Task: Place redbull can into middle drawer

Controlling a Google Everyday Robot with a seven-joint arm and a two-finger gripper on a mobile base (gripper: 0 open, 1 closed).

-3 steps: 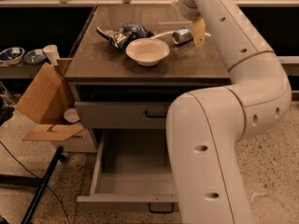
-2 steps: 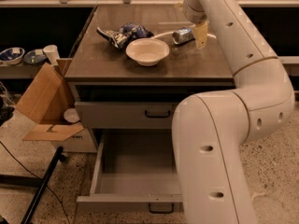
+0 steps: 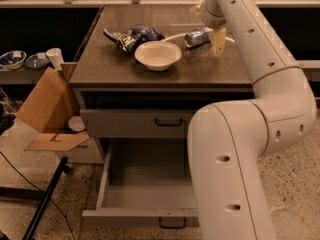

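The redbull can [image 3: 197,37] lies on its side on the wooden cabinet top [image 3: 125,66], right of the white bowl [image 3: 158,55]. My gripper [image 3: 217,39] is low over the top at the can's right end, close to or touching it. The arm reaches up from the lower right and hides the surface behind it. The middle drawer [image 3: 145,181] is pulled out below, its grey floor bare, with its dark handle [image 3: 172,225] at the front.
A blue and white snack bag [image 3: 131,35] lies left of the bowl. The shallower upper drawer front [image 3: 135,123] is shut. An open cardboard box [image 3: 47,109] and a dark stand leg [image 3: 45,199] are on the floor at left. My white arm covers the drawer's right side.
My gripper has shifted slightly to the right and lower beside the can. The can, the bowl and the drawer have not moved.
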